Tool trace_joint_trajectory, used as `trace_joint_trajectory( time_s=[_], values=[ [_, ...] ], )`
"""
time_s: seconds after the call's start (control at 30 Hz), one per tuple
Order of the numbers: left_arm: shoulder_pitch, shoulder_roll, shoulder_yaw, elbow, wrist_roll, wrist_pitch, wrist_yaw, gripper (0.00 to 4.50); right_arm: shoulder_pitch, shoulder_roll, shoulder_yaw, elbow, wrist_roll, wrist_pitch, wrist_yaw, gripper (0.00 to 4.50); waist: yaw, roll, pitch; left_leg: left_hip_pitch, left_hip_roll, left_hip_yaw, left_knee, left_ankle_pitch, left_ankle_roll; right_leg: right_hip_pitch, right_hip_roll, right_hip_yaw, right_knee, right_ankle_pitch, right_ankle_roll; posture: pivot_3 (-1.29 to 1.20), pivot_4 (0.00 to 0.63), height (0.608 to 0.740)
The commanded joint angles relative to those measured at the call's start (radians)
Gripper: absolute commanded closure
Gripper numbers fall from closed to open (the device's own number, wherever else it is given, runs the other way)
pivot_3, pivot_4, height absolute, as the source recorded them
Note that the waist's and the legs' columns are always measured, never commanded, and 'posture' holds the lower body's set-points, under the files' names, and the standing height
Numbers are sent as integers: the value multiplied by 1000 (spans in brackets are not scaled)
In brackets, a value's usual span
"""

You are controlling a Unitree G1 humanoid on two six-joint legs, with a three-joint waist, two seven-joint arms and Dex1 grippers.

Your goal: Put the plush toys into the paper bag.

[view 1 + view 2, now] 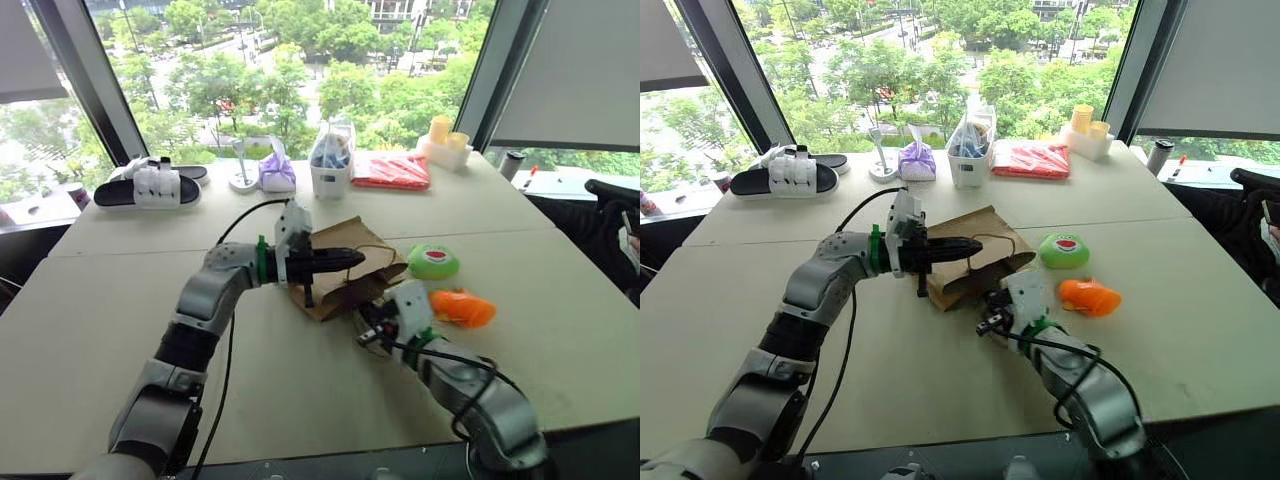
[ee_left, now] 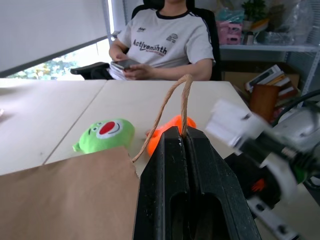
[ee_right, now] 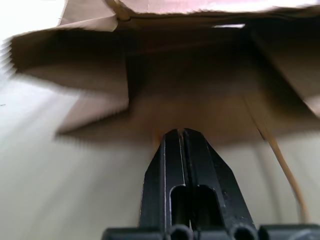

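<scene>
Tan cord handle (image 2: 172, 112) of the brown kraft paper bag (image 1: 345, 265) is pinched in the closed left gripper (image 1: 352, 261), so it's best lifted gently while the closed, empty right gripper (image 1: 987, 324) gets nosed into the mouth mid-table.

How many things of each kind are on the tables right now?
Plush toys: 2, lime-green and orange
Paper bag: 1
Slippers: 2
Purple pouch: 1
Clear bag of blue items: 1
Red plastic packet: 1
Yellow cups: 2
Total: 10
</scene>
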Motion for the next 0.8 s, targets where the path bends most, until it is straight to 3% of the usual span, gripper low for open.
trace_joint_trajectory(
  time_s=[0.03,0.17,0.3,0.47,0.6,0.8],
  values=[
    [-5,10,54,-97,-71,74,32,4490,-103,89,24,218,-109,-158,-61,4500,-1,0,0,0,0,0,0,0,0,0,0,0,0,0,0,0,150,740],
    [-21,6,114,-141,-133,158,106,4490,-162,151,30,391,-176,-243,-79,4500,0,0,0,0,0,-2,0,2,-4,-1,0,0,1,0,0,0,150,740],
    [-156,-6,264,-87,-238,240,248,4490,-160,156,45,409,-203,-260,-34,4500,0,0,0,0,0,-3,0,3,-5,-1,0,0,1,0,0,0,150,740],
    [-277,36,344,12,-229,196,300,4490,-141,150,30,409,-219,-258,0,4500,-5,0,0,1,0,-2,-1,3,-6,-1,0,0,1,0,0,0,150,740],
    [-292,38,356,26,-238,182,304,4490,-119,137,26,384,-227,-245,27,4500,-4,0,0,2,0,-2,-3,5,-9,-1,0,0,1,0,0,0,150,740],
    [-123,4,255,-120,-229,207,269,4490,-96,122,-19,270,-222,-192,41,4500,-3,0,0,2,0,-2,-5,5,-9,-1,0,1,1,0,0,0,150,740]
  ],
)
